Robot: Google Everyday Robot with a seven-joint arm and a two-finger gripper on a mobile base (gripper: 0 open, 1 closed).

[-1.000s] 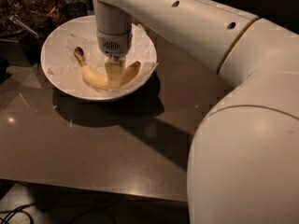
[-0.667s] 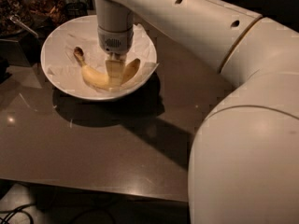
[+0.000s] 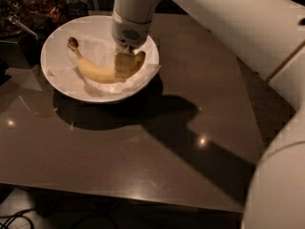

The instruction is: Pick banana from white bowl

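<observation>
Dark table (image 3: 143, 142), gripper (image 3: 125, 67) at curved banana (image 3: 95, 72)

No text, label, brand, number or sign can be read anywhere in view. The tool (image 3: 125, 65) sits low inside the white bowl (image 3: 57, 80), toward the bowl's 3 o'clock side and right over the banana (image 3: 97, 73). The only marking on its pale housing is a small round patch of grille holes. The bowl stands toward 11 o'clock on the table (image 3: 143, 156).
</observation>
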